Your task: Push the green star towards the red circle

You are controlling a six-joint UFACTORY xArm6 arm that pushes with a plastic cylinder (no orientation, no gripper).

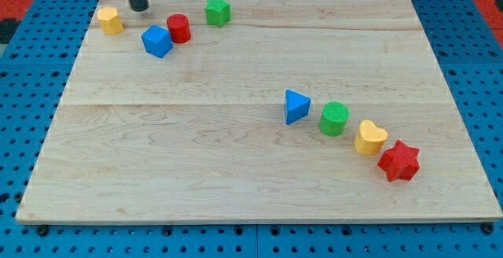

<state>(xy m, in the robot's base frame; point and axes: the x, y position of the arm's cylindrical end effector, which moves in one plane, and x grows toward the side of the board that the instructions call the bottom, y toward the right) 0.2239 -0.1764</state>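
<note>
Upper left of the frame, that's where the action sits: my tip (138,8) is planted on the wooden surface (236,171) between the yellow block (110,20) and the red circle (179,28), with the blue cube (157,41) just below it. No pincer on this arm at all, mind you, only the bare rod, so nothing is opened, closed or held.

The green star (218,11) waits at the top edge, just up and right of the red circle, a small gap between them, and my tip is well on the wrong side of both.

How will it handle? I'd judge it a light, rigid little block that slides readily on smooth wood and is likely to spin if nudged off-centre. No taking hold here: the contact to go for is its upper-right face, square through the middle, driving down and left.

As for heading, it's squat and about as wide as deep, no real long axis, and its points are too small to read from here
</note>
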